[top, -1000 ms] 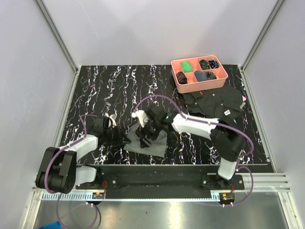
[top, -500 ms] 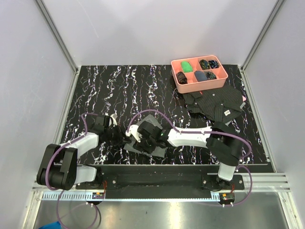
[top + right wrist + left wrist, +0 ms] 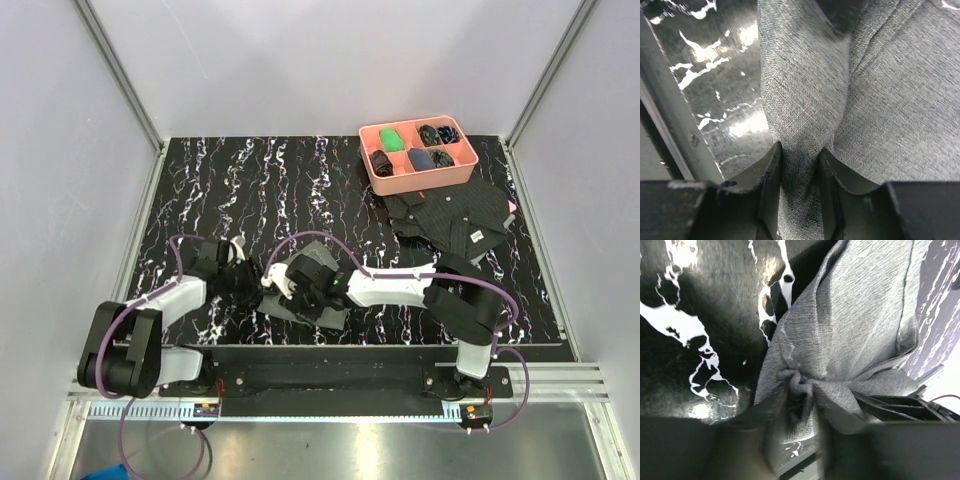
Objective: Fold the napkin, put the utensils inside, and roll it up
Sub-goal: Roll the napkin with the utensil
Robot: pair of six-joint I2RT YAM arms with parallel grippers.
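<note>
The grey napkin [image 3: 325, 312] lies bunched on the black marbled table near the front edge, between the two arms. My left gripper [image 3: 252, 287] is opening around a gathered fold of the napkin [image 3: 840, 335] at its left side. My right gripper [image 3: 290, 297] is shut on another pinched fold of the napkin [image 3: 805, 110], close beside the left gripper. The gold spoon and fork are not visible in any view.
A pink tray [image 3: 418, 172] with small dark and green items stands at the back right. A black patterned cloth with a white tag [image 3: 455, 215] lies in front of it. The table's front rail [image 3: 662, 130] runs just beside the napkin.
My right gripper has moved down and closed on a napkin fold next to the left gripper. The left gripper has barely moved.
</note>
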